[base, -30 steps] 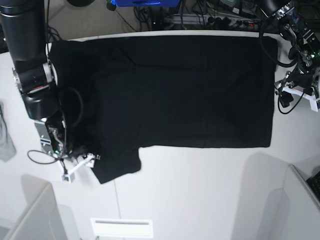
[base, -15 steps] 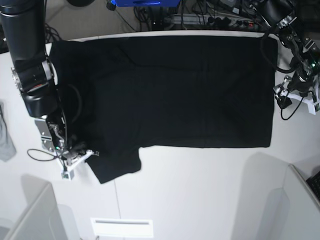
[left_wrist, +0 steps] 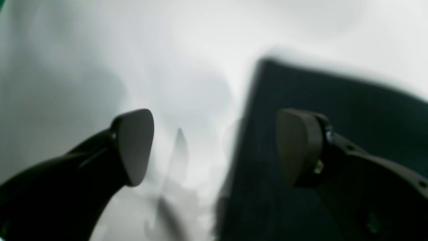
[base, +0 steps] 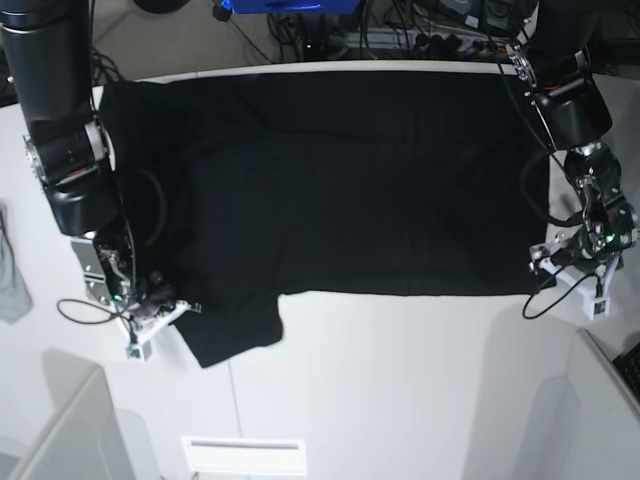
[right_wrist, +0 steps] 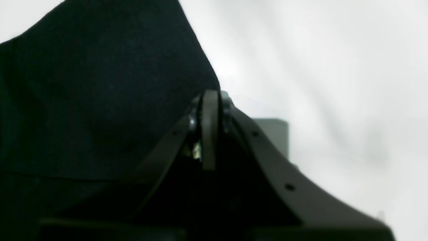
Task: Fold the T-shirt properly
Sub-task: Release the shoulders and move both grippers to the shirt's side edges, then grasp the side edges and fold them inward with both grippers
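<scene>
The black T-shirt (base: 350, 180) lies spread flat on the white table (base: 400, 380), with one short sleeve (base: 235, 330) sticking out at the lower left. My right gripper (base: 188, 307) is at that sleeve's left edge. In the right wrist view it (right_wrist: 209, 134) is shut with the black cloth (right_wrist: 100, 100) ending right at its tips. My left gripper (base: 540, 262) is at the shirt's lower right corner. In the left wrist view it (left_wrist: 215, 147) is open, one fingertip (left_wrist: 297, 147) over the cloth (left_wrist: 351, 107) and the other over bare table.
A small light-grey cloth (base: 10, 280) lies at the table's left edge. Grey panels stand at the lower left (base: 60, 430) and lower right (base: 600, 400). A white slotted plate (base: 243, 455) sits near the front edge. Cables (base: 400, 30) lie behind the table.
My left arm has moved down along the shirt's right edge, from about halfway to the lower right corner. My right gripper has stayed at the sleeve's edge, shifting only slightly.
</scene>
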